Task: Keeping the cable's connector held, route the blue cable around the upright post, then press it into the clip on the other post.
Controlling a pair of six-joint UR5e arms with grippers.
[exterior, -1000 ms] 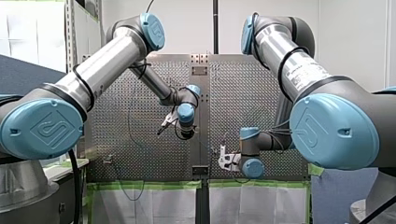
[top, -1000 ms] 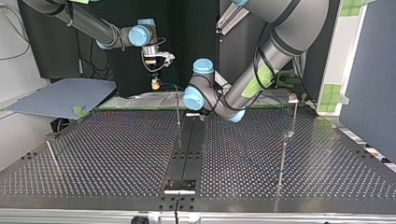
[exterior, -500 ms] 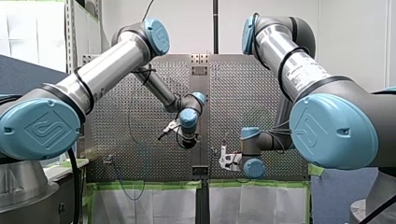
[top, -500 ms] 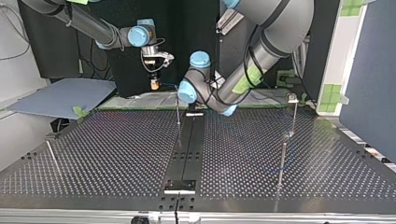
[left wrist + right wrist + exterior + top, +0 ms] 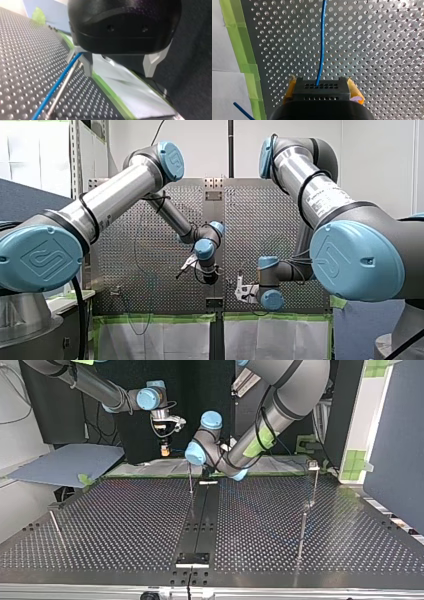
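My right gripper (image 5: 322, 87) is shut on the black connector (image 5: 321, 93), held between its yellow pads (image 5: 290, 88). The blue cable (image 5: 322, 45) runs straight ahead from the connector over the perforated plate. In the top view this gripper (image 5: 165, 451) hangs at the table's far edge. My left gripper (image 5: 120, 75) is open, its pale fingers wide apart. The blue cable (image 5: 59, 82) runs up beside one finger (image 5: 87, 66), close along a thin metal post (image 5: 62, 91). In the top view my left arm's wrist (image 5: 196, 453) is just behind the thin centre post (image 5: 190, 477). The clip post (image 5: 314, 480) stands at that view's right.
Two more upright posts stand on the perforated table (image 5: 125, 525), one at the top view's right front (image 5: 301, 532) and one at its left (image 5: 55, 527). Green tape (image 5: 249, 70) lines the table's edge. A grey-blue panel (image 5: 65, 462) lies beyond the far left corner.
My left gripper has moved down and to the right in the front view, closer to the thin centre post. My right arm has stayed still with the connector.
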